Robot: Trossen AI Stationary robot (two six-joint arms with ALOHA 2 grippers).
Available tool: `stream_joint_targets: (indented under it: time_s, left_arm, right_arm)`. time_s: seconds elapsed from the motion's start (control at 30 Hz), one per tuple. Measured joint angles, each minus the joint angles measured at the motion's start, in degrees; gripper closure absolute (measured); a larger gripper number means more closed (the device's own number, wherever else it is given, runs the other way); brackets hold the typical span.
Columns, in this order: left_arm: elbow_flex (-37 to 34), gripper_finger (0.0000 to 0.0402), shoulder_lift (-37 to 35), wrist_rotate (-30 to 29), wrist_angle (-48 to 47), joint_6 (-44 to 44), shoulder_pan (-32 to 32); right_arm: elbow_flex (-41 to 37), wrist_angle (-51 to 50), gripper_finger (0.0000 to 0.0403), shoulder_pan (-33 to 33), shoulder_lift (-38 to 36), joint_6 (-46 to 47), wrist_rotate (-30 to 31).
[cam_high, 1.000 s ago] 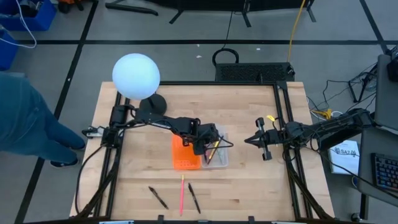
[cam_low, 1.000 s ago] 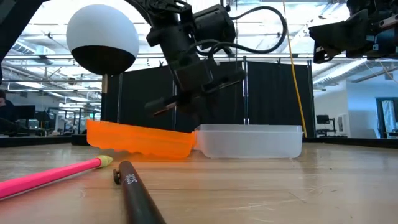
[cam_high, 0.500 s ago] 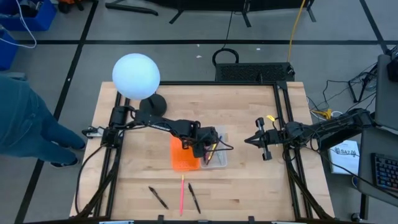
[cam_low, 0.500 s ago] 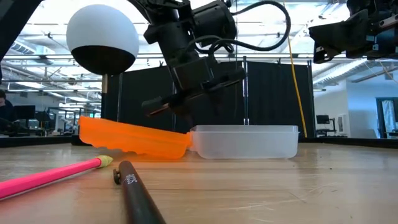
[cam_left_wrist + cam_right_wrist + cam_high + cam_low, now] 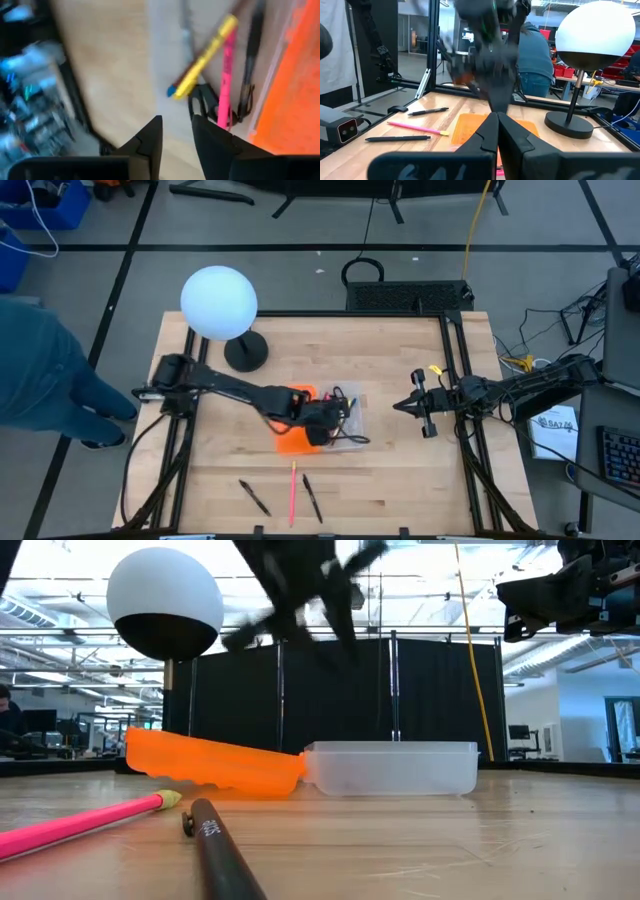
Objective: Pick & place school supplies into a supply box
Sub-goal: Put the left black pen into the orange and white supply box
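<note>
The supply box lies mid-table with its clear half (image 5: 350, 423) (image 5: 395, 768) beside its orange perforated half (image 5: 292, 438) (image 5: 215, 765). In the left wrist view the clear half holds a yellow pen (image 5: 205, 57), a pink pen (image 5: 227, 80), a black pen (image 5: 252, 60) and black scissors (image 5: 200, 102). My left gripper (image 5: 325, 425) (image 5: 177, 135) hangs above the box, open and empty. Two black pens (image 5: 253, 497) (image 5: 313, 498) and a pink pencil (image 5: 292, 492) (image 5: 80, 825) lie flat near the near edge. My right gripper (image 5: 425, 408) (image 5: 496, 122) waits, shut, to the right.
A white globe lamp (image 5: 219, 302) (image 5: 165, 605) stands on its dark base at the far left of the table. A person in blue (image 5: 40, 370) stands off the left edge. Bare wood lies between the box and the pens near the near edge.
My left gripper has risen from just above the box's clear half to well above it and drifted slightly toward the near edge, moving fast enough to blur. The box has slid a little along the table toward its orange side.
</note>
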Motion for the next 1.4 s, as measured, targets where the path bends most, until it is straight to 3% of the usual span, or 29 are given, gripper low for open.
stream_joint_targets:
  time_s: [0.1,0.2,0.37,0.47,0.73,0.97,1.17,1.4]
  left_arm:
    - [0.0,0.0303,-5.3,0.8,-1.1,-15.3,-2.1]
    - [0.1,0.0315,-10.4,3.5,-2.4,-37.2,-4.2]
    - [0.1,0.034,-16.0,0.7,-5.1,-77.4,-8.4]
    - [0.2,0.0359,-17.2,1.2,-8.7,-92.9,-11.5]
    - [0.1,0.0397,-10.7,-0.5,-15.0,-103.6,-22.3]
    - [0.1,0.0373,-2.1,1.0,-16.8,-104.3,-30.0]
    - [0.0,0.0371,3.1,3.8,-27.5,-106.7,-36.9]
    - [0.0,0.0367,4.4,6.7,-29.1,-108.9,-38.7]
  right_arm:
    - [0.0,0.0,0.0403,0.0,0.0,0.0,0.0]
    - [0.0,0.1,0.0403,0.0,0.0,-1.3,0.0]
    - [0.0,1.4,0.0403,0.0,0.0,-3.6,0.0]
    - [0.0,3.6,0.0403,0.0,0.0,-3.7,0.0]
    - [0.0,4.8,0.0403,0.0,0.0,-1.9,0.0]
    - [0.0,5.2,0.0403,0.0,0.0,7.1,0.0]
    - [0.0,3.5,0.0403,0.0,0.0,11.9,-0.2]
    - [0.0,0.1,0.0403,0.0,0.1,12.2,-0.2]
